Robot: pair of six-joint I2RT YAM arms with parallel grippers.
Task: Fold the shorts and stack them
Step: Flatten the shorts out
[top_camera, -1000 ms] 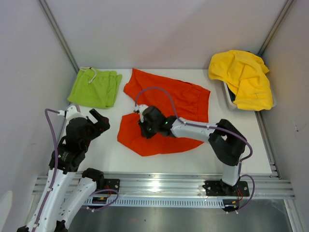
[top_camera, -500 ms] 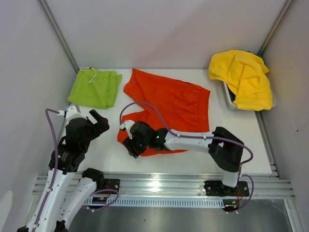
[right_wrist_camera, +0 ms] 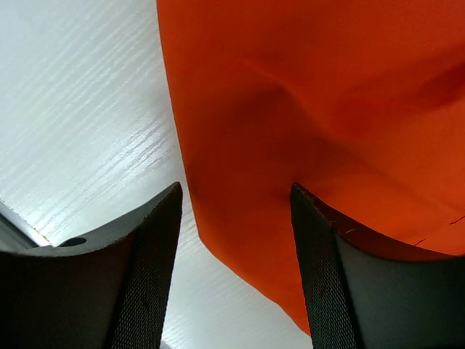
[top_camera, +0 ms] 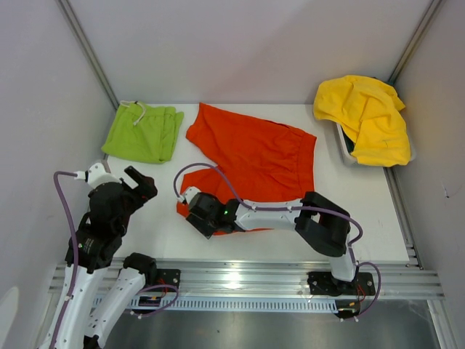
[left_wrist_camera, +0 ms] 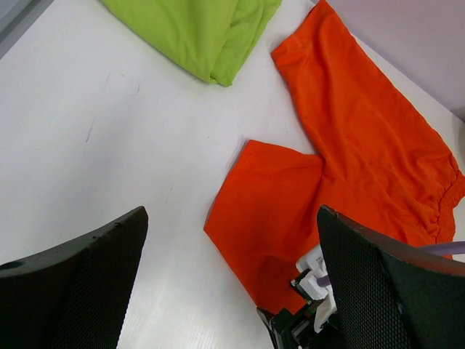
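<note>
The orange-red shorts [top_camera: 254,153] lie spread on the middle of the table, with one leg spread out toward the near left. My right gripper [top_camera: 195,215] is low over that near-left leg. In the right wrist view its jaws [right_wrist_camera: 236,190] stand open, and the orange cloth [right_wrist_camera: 305,87] lies flat beneath them, not pinched. The lime-green shorts [top_camera: 143,132] lie folded at the back left, white drawstring at their far end. My left gripper [top_camera: 139,182] hovers open and empty to the left, looking down on the orange shorts [left_wrist_camera: 349,145] and the green shorts [left_wrist_camera: 196,29].
A bin [top_camera: 341,149] at the back right holds a heap of yellow cloth [top_camera: 367,116]. White walls close in the table [top_camera: 160,225] on three sides. A metal rail [top_camera: 240,276] runs along the near edge by the arm bases.
My right gripper moved toward the front left over the orange cloth, then opened. The left arm drew slightly back and left.
</note>
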